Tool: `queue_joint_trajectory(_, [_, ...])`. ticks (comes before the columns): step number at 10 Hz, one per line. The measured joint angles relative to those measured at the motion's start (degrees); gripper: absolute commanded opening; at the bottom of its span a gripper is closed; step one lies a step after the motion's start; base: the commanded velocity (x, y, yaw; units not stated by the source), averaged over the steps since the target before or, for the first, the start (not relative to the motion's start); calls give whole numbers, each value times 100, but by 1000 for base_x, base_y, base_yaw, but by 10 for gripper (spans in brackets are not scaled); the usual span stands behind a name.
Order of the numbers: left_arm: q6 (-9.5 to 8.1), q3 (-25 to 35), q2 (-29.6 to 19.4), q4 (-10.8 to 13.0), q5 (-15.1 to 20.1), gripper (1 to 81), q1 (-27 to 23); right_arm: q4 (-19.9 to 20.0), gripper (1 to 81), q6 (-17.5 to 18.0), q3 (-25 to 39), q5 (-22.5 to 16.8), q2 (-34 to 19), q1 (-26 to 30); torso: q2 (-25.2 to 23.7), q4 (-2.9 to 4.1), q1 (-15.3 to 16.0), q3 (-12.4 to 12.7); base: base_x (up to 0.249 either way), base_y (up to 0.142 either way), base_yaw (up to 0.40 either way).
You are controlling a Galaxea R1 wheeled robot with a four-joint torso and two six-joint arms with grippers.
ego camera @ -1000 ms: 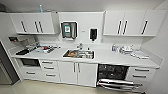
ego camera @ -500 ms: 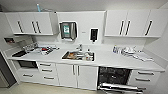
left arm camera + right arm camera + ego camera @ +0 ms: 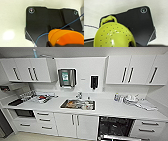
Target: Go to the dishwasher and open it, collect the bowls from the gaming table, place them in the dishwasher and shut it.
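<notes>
White kitchen; dishwasher [image 3: 115, 127] open; wrist views: orange bowl [image 3: 65, 37], perforated yellow-green bowl [image 3: 113, 36].

I look for lettering and I can read none. The wall dispenser [image 3: 67, 77] over the counter has a green-and-white label on its front, but its marks are too blurred for me to make out. A small grey mark sits on the white wall panel [image 3: 83, 79] beside it, unreadable too.
</notes>
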Motion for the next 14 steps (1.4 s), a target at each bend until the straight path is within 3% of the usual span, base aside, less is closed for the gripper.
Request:
queue_joint_trajectory(2, [0, -2, 0, 1, 107, 10, 243, -11, 10, 0, -1, -118, 0, -260, -13, 0, -14, 7, 176, 0, 0])
queue_joint_trajectory(8, [0, 0, 0, 1, 55, 10, 99, -11, 10, -2, -1, -66, 0, -124, -9, 0, -2, 5, 172, 0, 0])
queue_joint_trajectory(14, [0, 0, -2, 0, 77, 10, 113, -11, 10, 0, -1, -61, 2, -105, -7, 0, 0, 5, 64, 0, 0])
